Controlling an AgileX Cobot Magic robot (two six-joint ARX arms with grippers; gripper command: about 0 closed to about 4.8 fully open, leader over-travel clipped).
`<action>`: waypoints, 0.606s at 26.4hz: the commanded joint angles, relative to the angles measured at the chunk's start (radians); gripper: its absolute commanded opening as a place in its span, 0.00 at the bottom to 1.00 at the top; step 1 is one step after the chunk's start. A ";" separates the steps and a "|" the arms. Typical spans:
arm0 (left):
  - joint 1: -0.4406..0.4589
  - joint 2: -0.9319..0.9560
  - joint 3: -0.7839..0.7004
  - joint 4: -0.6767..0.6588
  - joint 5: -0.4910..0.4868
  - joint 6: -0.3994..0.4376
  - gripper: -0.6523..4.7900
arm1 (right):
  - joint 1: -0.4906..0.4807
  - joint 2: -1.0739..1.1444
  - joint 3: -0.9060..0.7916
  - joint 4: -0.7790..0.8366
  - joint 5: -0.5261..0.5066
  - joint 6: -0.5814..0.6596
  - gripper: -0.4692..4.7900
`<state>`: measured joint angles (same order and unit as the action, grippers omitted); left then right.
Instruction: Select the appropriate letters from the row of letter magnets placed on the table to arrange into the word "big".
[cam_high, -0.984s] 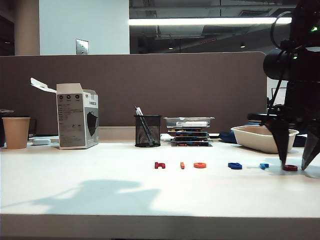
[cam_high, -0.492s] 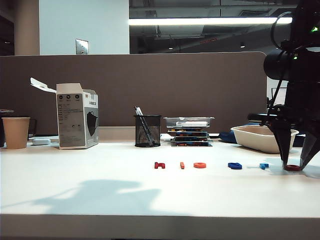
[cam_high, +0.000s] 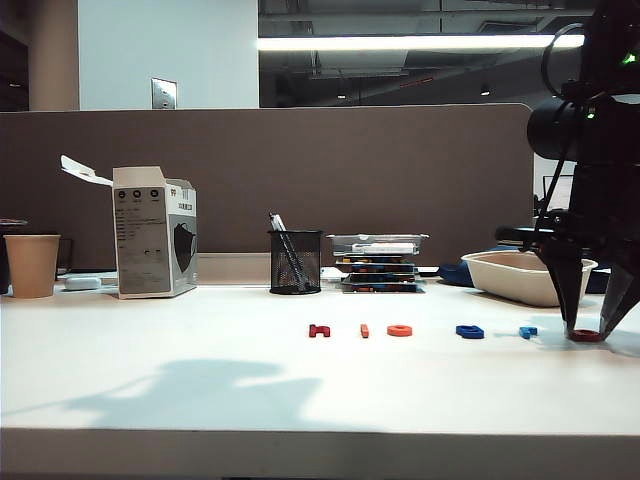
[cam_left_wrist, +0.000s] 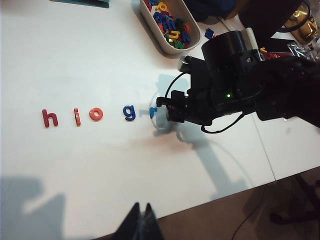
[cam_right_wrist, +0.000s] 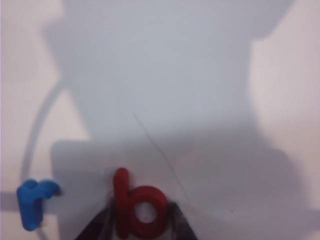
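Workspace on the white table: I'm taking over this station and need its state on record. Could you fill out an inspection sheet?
Surface: table white, smooth, shadowed in places.
Job's things: row reads h, i, o, g, r, b; dark red b, orange-red i and dark blue g all lie flat.
Clutter: paper cup, open box, pen cup, stacked cases, tray of spare letters.
Tools: right tool straddles the b, grip unconfirmed; left tool shut, empty, near the table's front edge.
Cables: black cable looped on the right arm.
Surroundings: grey partition behind.
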<state>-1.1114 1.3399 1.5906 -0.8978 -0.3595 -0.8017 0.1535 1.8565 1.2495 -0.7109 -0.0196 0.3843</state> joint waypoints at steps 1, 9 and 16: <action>0.000 -0.003 0.002 0.009 -0.003 0.001 0.11 | 0.004 0.027 -0.018 -0.010 -0.027 0.001 0.36; 0.000 -0.003 0.002 0.009 -0.003 0.001 0.11 | 0.004 0.027 -0.018 -0.009 -0.026 0.001 0.36; 0.000 -0.003 0.002 0.009 -0.003 0.001 0.11 | 0.004 0.027 -0.018 0.001 -0.027 0.001 0.28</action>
<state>-1.1114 1.3399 1.5906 -0.8978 -0.3599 -0.8017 0.1535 1.8568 1.2491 -0.6956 -0.0227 0.3840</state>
